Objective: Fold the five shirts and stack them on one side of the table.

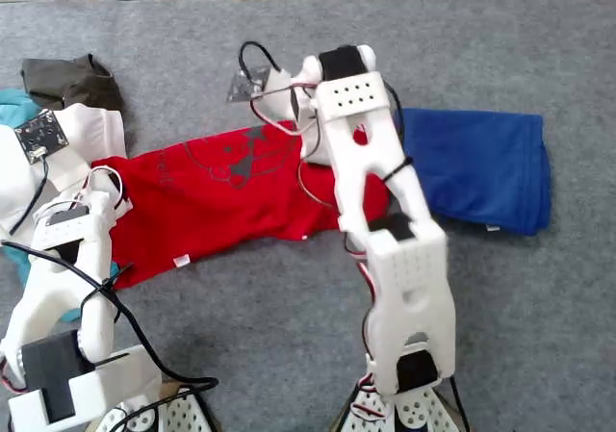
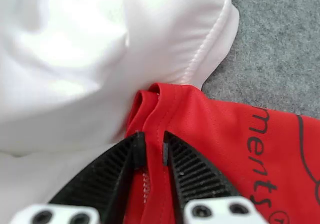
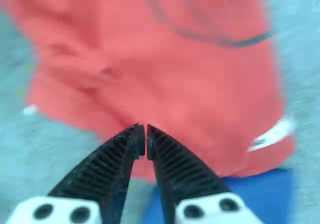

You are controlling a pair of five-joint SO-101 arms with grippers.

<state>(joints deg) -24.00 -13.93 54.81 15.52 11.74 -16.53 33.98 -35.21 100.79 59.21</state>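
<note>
A red shirt (image 1: 221,196) with a dark print lies spread flat in the middle of the grey table. My left gripper (image 2: 154,154) is shut on a folded bit of the red shirt's (image 2: 225,144) edge, right beside a white shirt (image 2: 100,49). My right gripper (image 3: 145,139) is shut with nothing between its fingers and hovers over the red shirt (image 3: 175,74) near its end by the blue shirt (image 3: 270,199). The blue shirt (image 1: 476,167) lies folded at the right of the table.
At the left a white shirt (image 1: 91,129), a dark olive shirt (image 1: 72,81) and a teal one (image 1: 14,105) lie bunched. The right arm (image 1: 366,163) stretches over the red shirt's right part. Bare grey table (image 1: 269,317) lies in front.
</note>
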